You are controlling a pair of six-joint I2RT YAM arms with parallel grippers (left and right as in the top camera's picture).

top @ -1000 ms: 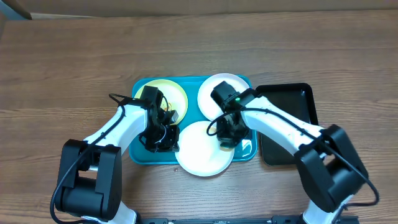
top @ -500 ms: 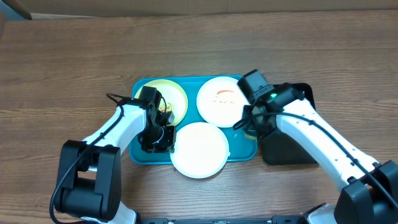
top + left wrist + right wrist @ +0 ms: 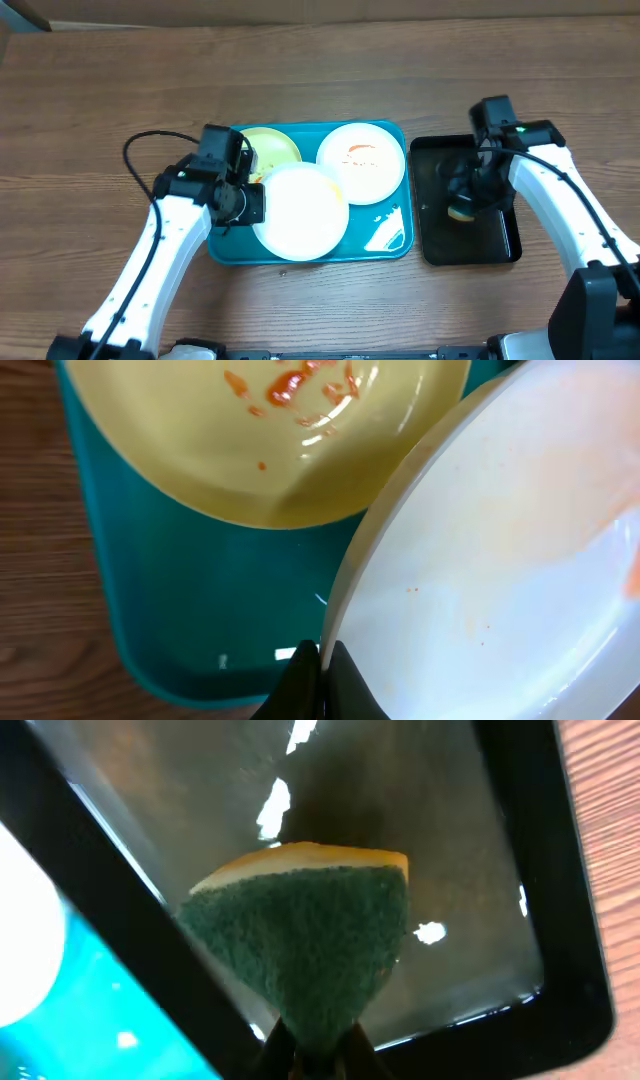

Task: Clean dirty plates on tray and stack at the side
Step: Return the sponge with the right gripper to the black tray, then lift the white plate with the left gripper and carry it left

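Observation:
The teal tray (image 3: 230, 247) holds two plates. My left gripper (image 3: 247, 204) is shut on the rim of a white plate (image 3: 298, 211), wiped nearly clean, and holds it tilted above the tray (image 3: 210, 610); the grip shows in the left wrist view (image 3: 322, 660) on that plate (image 3: 500, 580). A pale yellow-green plate (image 3: 275, 147) with red sauce smears lies behind it (image 3: 260, 440). A second white plate (image 3: 362, 162) with orange smears lies at the tray's back right. My right gripper (image 3: 470, 190) is shut on a green-and-yellow sponge (image 3: 305, 940) over the black tray (image 3: 505, 245).
The smaller black tray (image 3: 560, 920) stands right of the teal tray, with wet glints inside. Bare wooden table (image 3: 100, 100) surrounds both trays. A black cable (image 3: 140, 150) loops off the left arm.
My left gripper lifted the white plate and carried it back and left over the tray. My right arm swung right with the sponge, from the teal tray to over the black tray.

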